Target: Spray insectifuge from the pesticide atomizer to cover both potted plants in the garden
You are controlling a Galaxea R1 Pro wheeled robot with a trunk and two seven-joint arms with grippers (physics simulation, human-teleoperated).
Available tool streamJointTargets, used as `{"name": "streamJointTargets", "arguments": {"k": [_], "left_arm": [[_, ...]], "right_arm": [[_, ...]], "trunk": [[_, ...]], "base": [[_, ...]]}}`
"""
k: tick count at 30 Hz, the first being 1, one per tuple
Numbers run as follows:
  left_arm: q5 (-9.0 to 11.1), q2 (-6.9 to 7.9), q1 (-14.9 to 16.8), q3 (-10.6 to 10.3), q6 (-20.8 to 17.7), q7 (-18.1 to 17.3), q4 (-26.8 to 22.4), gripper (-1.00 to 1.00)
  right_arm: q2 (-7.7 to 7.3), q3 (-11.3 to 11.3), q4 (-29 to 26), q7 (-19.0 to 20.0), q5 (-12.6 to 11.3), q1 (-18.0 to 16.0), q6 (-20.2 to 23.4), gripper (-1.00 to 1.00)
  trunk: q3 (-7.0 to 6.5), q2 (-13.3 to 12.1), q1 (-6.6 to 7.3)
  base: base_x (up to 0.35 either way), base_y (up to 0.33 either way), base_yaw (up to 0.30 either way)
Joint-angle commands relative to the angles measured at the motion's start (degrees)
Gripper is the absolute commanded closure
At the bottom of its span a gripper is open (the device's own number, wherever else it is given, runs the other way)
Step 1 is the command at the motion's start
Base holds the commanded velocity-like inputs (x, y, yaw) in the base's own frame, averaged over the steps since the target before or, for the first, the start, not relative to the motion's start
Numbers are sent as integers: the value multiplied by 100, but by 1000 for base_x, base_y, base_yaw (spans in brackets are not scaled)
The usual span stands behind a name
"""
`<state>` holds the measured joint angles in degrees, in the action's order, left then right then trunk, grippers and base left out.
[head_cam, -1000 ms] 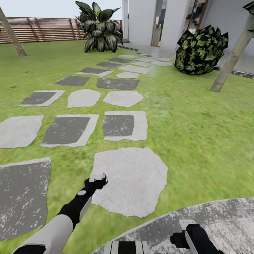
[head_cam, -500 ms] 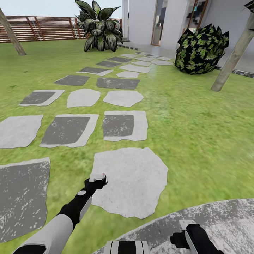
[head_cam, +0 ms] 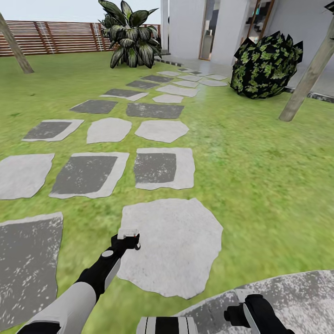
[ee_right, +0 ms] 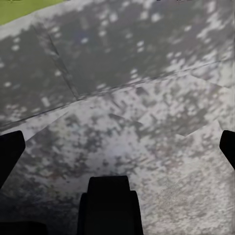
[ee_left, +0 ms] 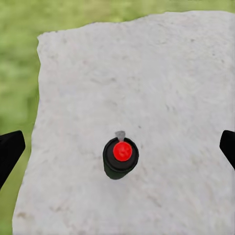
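Both sets of jaws, left (ee_left: 117, 147) and right (ee_right: 117, 147), are spread wide, empty. The sprayer (ee_left: 120, 156) between the left jaws stands upright on the stone (ee_left: 147, 73).

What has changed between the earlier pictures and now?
The whole head view has shifted slightly: the stepping stones sit a bit lower, so the camera moved, not the things. The left gripper and right gripper stayed put. Nothing was taken or released.
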<state>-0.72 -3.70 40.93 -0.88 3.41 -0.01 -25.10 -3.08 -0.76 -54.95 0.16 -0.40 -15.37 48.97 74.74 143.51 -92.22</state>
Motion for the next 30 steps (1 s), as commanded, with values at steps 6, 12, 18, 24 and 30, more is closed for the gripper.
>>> {"name": "streamJointTargets", "arguments": {"k": [6,12,18,24,30], "left_arm": [[-8,1,3,-8,19,-4,5,-100],[-8,1,3,-8,19,-4,5,-100],[-8,1,3,-8,19,-8,5,-100],[-8,1,3,-8,19,-6,5,-100],[-8,1,3,-8,19,-8,5,-100]], "right_arm": [[0,-3,-7,2,-4,-1,25,-100],[0,-3,-7,2,-3,-1,25,-100],[0,-3,-7,2,-1,-1,25,-100],[0,-3,-7,1,-3,-1,25,-100],[0,-3,-7,2,-2,-1,25,-100]], "trunk": [[4,1,1],[4,1,1],[8,1,1],[160,8,-12],[344,16,-28]], "base": [[109,-75,0],[36,-28,0],[4,-3,0],[0,0,36],[0,0,66]]}}
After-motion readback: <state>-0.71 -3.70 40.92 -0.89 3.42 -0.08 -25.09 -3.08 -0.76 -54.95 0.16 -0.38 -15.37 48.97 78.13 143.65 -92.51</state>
